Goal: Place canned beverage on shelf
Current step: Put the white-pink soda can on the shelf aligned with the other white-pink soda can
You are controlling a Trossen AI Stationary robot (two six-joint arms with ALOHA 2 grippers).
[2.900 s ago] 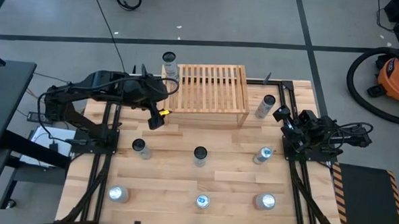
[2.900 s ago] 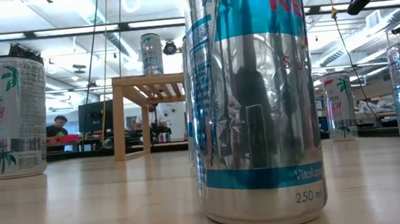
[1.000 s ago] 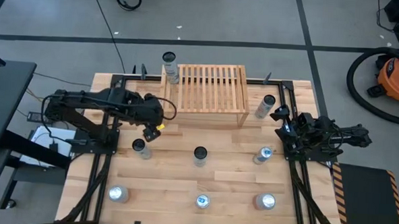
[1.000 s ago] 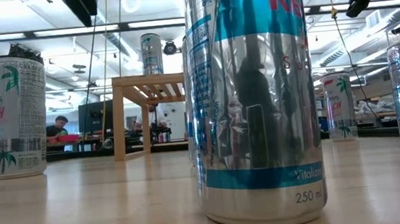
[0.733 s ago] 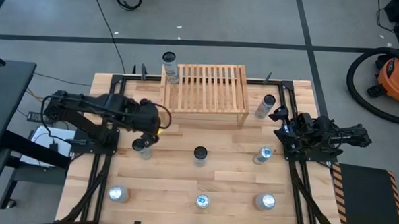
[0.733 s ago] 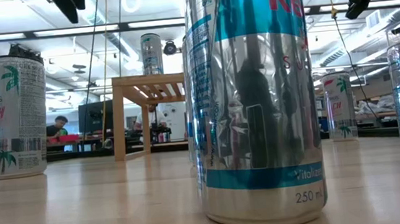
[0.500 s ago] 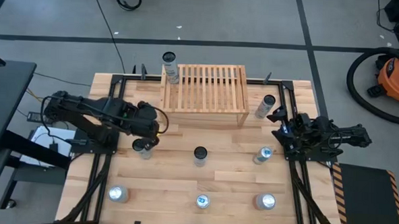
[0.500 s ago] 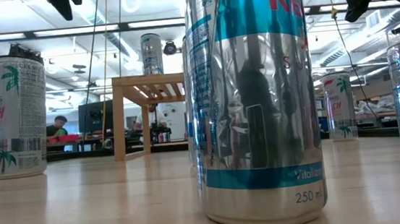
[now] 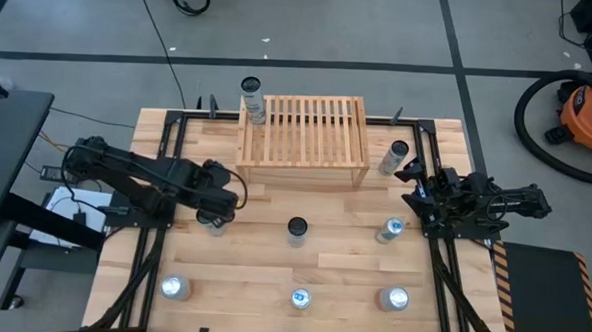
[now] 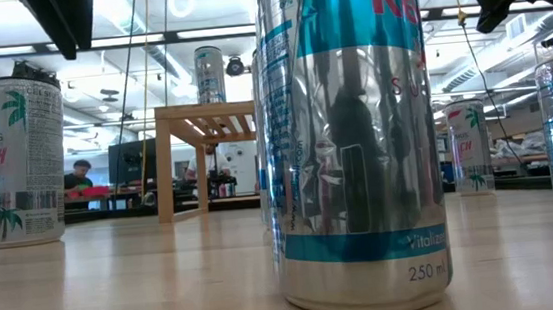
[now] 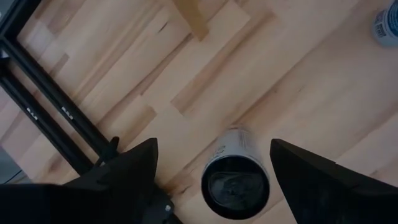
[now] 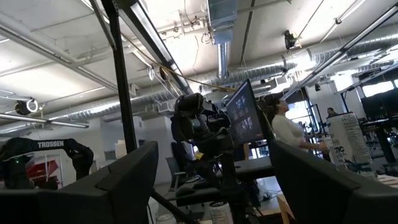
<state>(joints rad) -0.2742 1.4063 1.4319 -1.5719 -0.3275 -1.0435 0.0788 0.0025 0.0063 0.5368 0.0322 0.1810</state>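
The left gripper (image 11: 211, 168) points straight down with fingers (image 11: 134, 165) spread; the right gripper (image 9: 412, 181) waits, fingers apart.

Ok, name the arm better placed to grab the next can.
Left: its end effector hangs open right above a can. The right end effector idles at the table's right side, aimed across the room.

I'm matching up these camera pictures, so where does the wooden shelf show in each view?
High view: shelf, upper centre.
Low view: shelf, left of centre, behind the big can.
Left wrist view: only one leg, at the edge.
Right wrist view: only part of it, at the lower right.
Shared landmark: the can on the shelf's corner, also in the low view.
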